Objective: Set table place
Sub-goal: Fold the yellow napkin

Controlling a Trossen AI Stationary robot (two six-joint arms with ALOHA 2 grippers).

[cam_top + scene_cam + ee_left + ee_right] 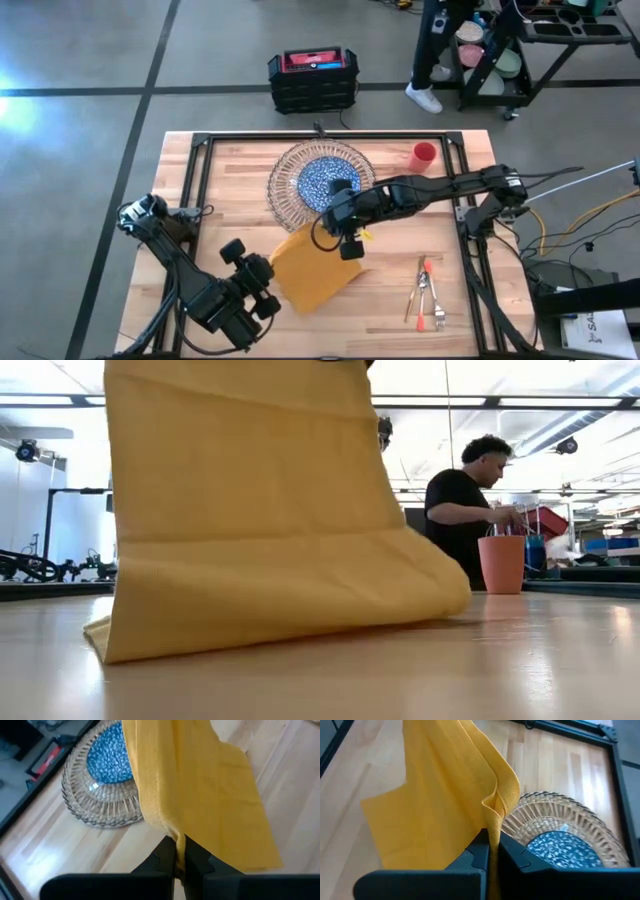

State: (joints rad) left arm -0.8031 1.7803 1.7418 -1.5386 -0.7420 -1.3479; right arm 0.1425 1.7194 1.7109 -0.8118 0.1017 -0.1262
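Both tools clamped on one yellow napkin, over the counter.

Left tool [180, 862] pinched shut on one napkin [310, 265] edge, near the counter's front; right tool [491, 852] pinched shut on the opposite edge, just beside the plate [325, 182]. Napkin partly raised, lower end dragging on the counter [400, 310]. Blue plate centred on the ribbed charger [290, 180] behind the napkin. Red cup [424, 155] near the far right corner. Cutlery [428, 293] lying right of the napkin, apart from it.
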